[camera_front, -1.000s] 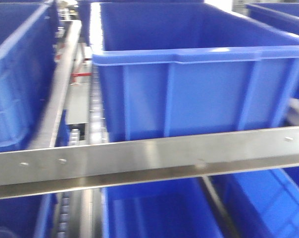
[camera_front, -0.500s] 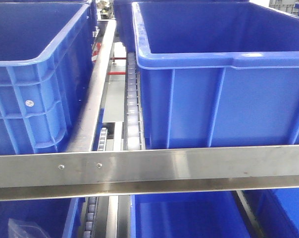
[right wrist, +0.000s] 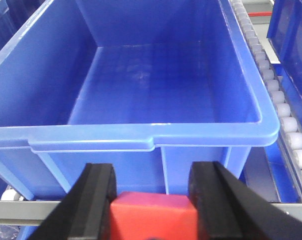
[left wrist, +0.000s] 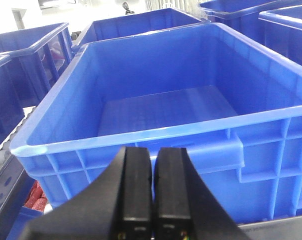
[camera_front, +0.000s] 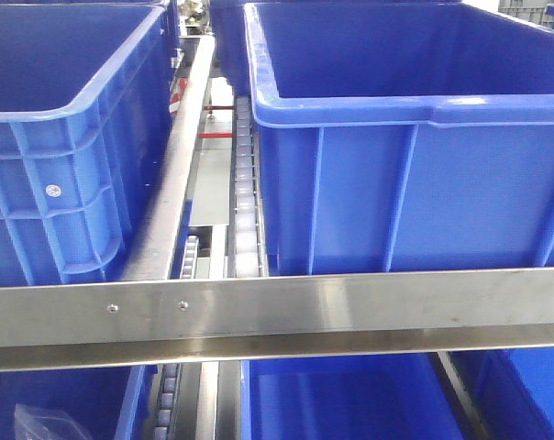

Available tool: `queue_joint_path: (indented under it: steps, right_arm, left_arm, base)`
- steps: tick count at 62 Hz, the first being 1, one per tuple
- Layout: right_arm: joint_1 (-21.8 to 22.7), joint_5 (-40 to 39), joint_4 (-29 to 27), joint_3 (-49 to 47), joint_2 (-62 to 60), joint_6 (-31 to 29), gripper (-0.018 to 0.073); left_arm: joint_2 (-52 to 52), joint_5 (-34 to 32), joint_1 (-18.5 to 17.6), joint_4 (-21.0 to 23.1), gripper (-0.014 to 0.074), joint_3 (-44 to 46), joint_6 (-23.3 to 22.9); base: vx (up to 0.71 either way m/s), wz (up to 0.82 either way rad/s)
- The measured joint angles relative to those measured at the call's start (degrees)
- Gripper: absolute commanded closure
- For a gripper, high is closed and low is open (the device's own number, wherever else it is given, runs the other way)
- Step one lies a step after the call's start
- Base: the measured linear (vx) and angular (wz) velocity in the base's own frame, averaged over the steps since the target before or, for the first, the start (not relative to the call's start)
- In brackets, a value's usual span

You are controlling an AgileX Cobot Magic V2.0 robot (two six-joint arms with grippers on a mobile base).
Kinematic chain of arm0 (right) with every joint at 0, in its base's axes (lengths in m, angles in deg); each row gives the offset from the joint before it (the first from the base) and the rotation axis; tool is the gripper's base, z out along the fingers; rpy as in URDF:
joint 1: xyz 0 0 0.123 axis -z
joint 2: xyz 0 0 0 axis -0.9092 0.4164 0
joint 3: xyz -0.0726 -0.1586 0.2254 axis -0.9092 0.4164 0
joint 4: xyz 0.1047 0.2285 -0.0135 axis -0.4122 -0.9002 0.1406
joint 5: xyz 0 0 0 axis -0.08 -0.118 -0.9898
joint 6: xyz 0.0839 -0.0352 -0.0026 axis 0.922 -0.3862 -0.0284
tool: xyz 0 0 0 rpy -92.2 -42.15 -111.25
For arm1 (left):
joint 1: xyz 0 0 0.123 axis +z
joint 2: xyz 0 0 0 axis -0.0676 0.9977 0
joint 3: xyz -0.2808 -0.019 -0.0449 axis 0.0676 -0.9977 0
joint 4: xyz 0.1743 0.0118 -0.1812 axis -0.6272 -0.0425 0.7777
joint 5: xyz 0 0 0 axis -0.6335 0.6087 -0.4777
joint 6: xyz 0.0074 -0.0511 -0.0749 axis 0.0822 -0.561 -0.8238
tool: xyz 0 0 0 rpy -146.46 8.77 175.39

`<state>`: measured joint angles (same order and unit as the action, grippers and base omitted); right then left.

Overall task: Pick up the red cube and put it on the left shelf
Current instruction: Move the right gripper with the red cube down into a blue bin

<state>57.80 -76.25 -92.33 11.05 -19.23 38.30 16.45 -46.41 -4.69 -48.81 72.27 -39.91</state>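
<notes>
The red cube (right wrist: 152,216) is clamped between the black fingers of my right gripper (right wrist: 153,175), which is shut on it. It hangs just before the near rim of an empty blue bin (right wrist: 141,137) on the shelf rack. My left gripper (left wrist: 154,152) is shut with nothing in it, its fingers pressed together in front of another empty blue bin (left wrist: 141,137). In the front view a steel shelf rail (camera_front: 277,316) runs across. A blue bin (camera_front: 66,137) stands on its left side and a larger one (camera_front: 415,165) on its right. Neither gripper shows in that view.
A white roller track (camera_front: 245,202) and a steel divider (camera_front: 171,174) run between the two upper bins. Rollers (right wrist: 281,110) also line the right side of the bin under my right wrist. More blue bins (camera_front: 341,403) sit on the lower level, one with a clear bag (camera_front: 43,423).
Since earlier the front view has swung, so the bins sit further right in frame and are sharp. Nothing differs over the last half second.
</notes>
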Motion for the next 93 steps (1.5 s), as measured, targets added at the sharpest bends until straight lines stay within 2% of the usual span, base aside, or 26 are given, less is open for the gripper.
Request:
queue_joint_path:
  steps: [93]
  right_arm:
    - [0.0, -0.39, 0.0, 0.0, 0.0, 0.0, 0.0503]
  left_arm:
    - [0.0, 0.0, 0.0, 0.0, 0.0491, 0.0, 0.0]
  base:
    - [0.0, 0.0]
